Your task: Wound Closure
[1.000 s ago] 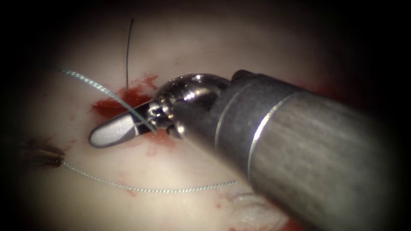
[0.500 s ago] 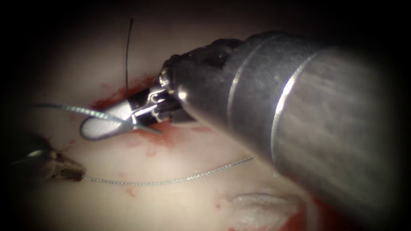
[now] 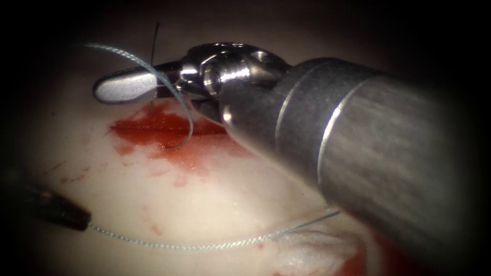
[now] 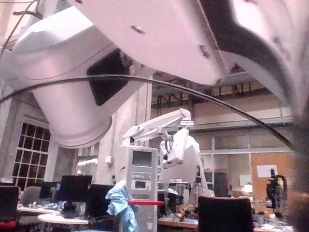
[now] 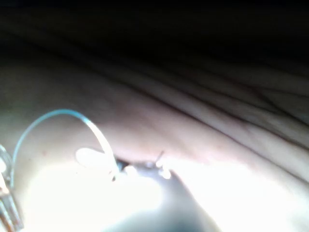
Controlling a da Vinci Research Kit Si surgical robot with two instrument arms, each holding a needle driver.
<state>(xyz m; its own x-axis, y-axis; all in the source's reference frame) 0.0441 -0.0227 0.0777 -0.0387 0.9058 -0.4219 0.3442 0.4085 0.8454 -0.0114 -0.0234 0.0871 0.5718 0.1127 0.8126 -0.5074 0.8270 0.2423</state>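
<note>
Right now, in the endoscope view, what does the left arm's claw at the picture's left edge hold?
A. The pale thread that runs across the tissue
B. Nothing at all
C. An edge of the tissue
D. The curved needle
A: the left claw is closed on the end of the thread, which runs from its tip to the right across the tissue, below the cut.

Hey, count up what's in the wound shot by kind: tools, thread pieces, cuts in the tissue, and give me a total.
Tools: 2, right tool and left tool, the left one holding thread.
Thread pieces: 3, looped thread, lower thread, dark cut end.
Cuts: 1, cut.
Total: 6
</note>
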